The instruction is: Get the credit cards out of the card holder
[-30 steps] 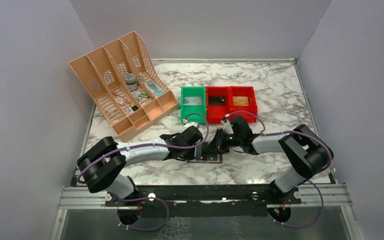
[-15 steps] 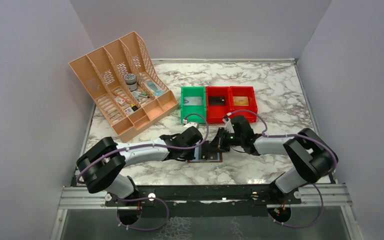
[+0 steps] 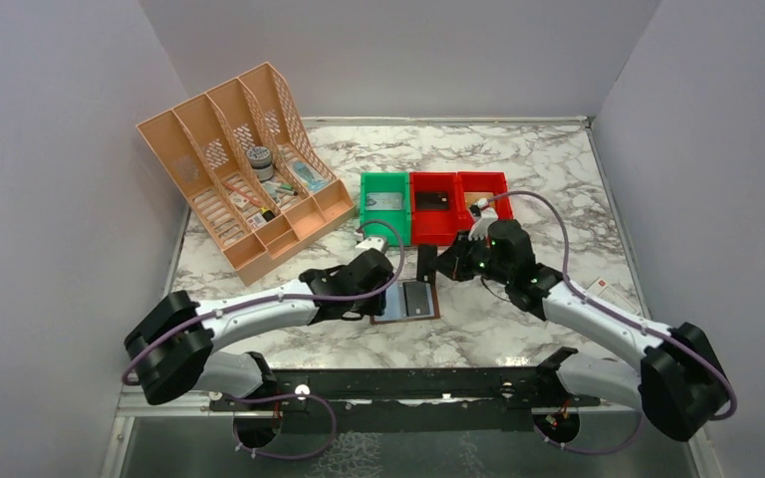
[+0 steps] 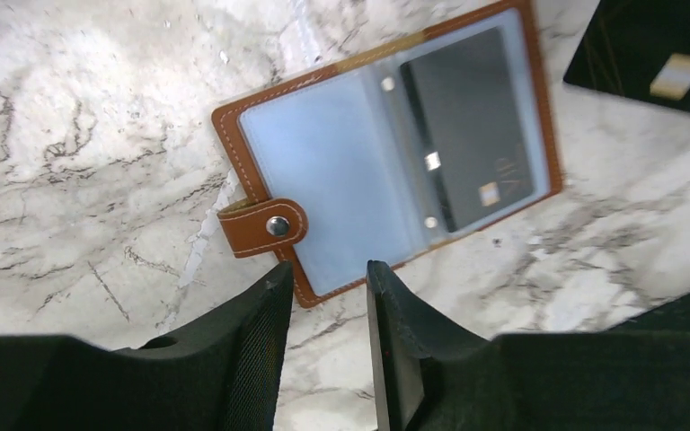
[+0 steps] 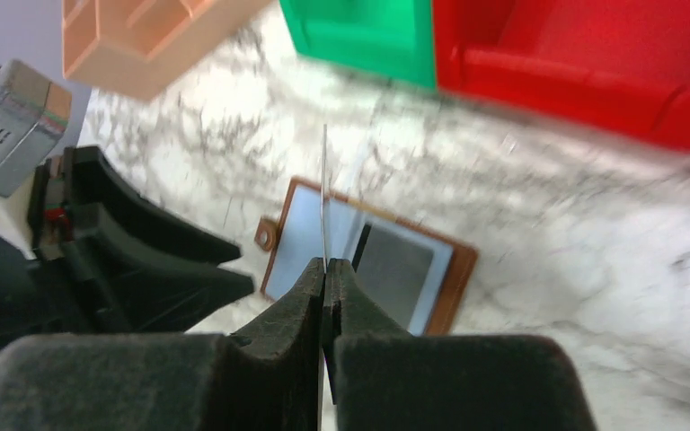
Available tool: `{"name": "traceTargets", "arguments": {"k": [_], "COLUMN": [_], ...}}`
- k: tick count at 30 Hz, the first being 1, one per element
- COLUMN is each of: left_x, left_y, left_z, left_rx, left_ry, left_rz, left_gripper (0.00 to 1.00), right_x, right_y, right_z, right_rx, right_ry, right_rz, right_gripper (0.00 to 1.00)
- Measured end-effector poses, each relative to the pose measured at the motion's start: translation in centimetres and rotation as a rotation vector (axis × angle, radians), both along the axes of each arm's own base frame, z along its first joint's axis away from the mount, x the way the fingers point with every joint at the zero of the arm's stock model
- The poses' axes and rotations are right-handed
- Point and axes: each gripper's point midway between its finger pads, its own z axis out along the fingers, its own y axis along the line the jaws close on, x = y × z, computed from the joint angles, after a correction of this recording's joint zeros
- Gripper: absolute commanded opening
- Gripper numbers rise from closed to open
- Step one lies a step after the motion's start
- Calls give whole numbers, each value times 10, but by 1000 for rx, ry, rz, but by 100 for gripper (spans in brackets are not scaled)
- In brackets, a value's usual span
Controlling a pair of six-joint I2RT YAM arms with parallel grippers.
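Five credit cards are counted: a held card (image 3: 426,262) in the right jaws, a sleeved card (image 4: 467,135) inside the card holder (image 4: 323,171) and one card in each of the three bins. One card holder is seen. Three bins are set on the table (image 3: 558,179): one green bin (image 3: 366,209), a first red bin (image 3: 432,177) and a second red bin (image 3: 485,175). One peach organiser (image 3: 174,139) with four slots is present; its small contents cannot be counted. One white-and-red box (image 3: 611,289) is seen. Two arms are counted: a left arm (image 3: 259,309) and a right arm (image 3: 598,314).

card holder (image 3: 405,301) lies on the table (image 3: 558,194) before the bins (image 3: 437,236).
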Motion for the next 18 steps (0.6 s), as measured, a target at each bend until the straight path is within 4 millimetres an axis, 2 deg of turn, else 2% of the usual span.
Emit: {"name": "traceTargets", "arguments": {"k": [5,7,11,14,17,18], "left_x": [6,9,18,34,50,56], "left_y": [-3,0,16,35,56,63], "left_z": [38,45,50,55,65,71], "left_rx": [-89,-92,-39,1,14,15], "left_ry": [-93,-124,-153,-160,-154,-156], "left_rz": [-10,-13,-5,34,91,109], "left_gripper": [57,66,80,85,98,99], "right_x": [24,34,62,92,111,116], "right_y": [-24,-35,-56,-79,-100,-104], "right_z": [47,58,68,72,70,70], "right_rx": [-64,-108,-209,-241,-247,-251], "right_ry": [-290,-366,-416,-398,-369,-364], "right_rz": [-88,-134,-227,-299,-339,-341], "right_gripper": [1,1,1,1,1,1]}}
